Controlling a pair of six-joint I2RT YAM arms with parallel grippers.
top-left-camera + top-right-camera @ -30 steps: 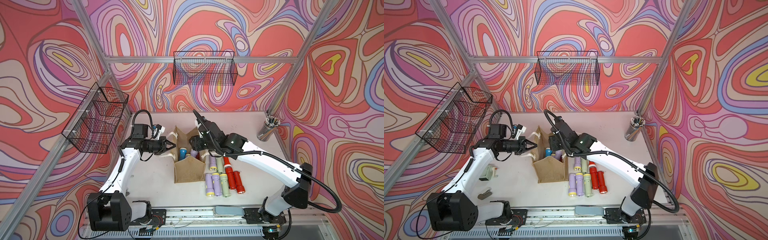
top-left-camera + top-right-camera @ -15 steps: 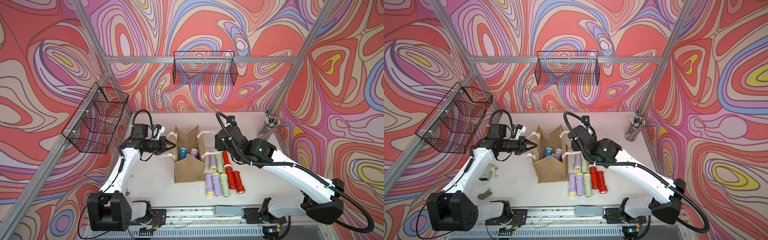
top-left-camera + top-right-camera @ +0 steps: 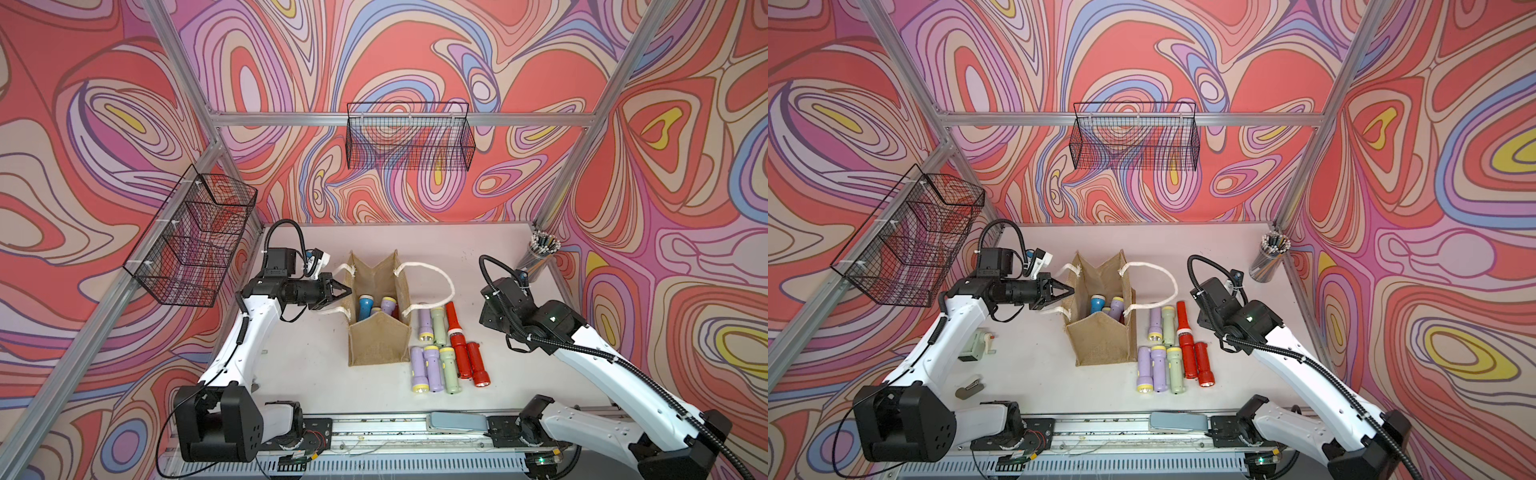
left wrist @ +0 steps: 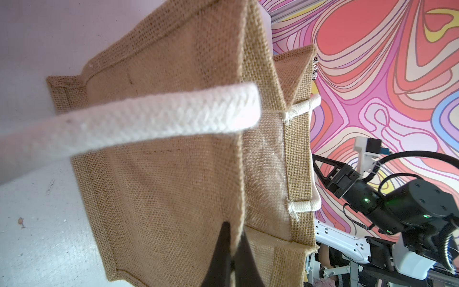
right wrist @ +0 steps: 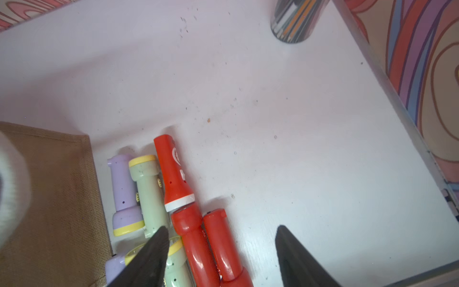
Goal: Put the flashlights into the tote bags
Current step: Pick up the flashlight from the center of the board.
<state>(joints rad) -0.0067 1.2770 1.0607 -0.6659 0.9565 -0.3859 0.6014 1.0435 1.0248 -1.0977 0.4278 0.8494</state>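
The tan jute tote bag stands upright mid-table with its mouth open. A blue flashlight and a lilac one with a yellow head stand inside it. My left gripper is shut on the bag's left rim, beside a white rope handle. Several lilac, pale green and red flashlights lie in two rows just right of the bag. My right gripper hangs open and empty to the right of the red ones, apart from them.
A cup of pencils stands in the back right corner. Black wire baskets hang on the back wall and the left wall. A small pale green device and a grey clip lie near the left arm.
My right arm has drawn back from over the bag's mouth to the right of the flashlight rows, its jaws opening wider. The left gripper keeps its hold on the bag.
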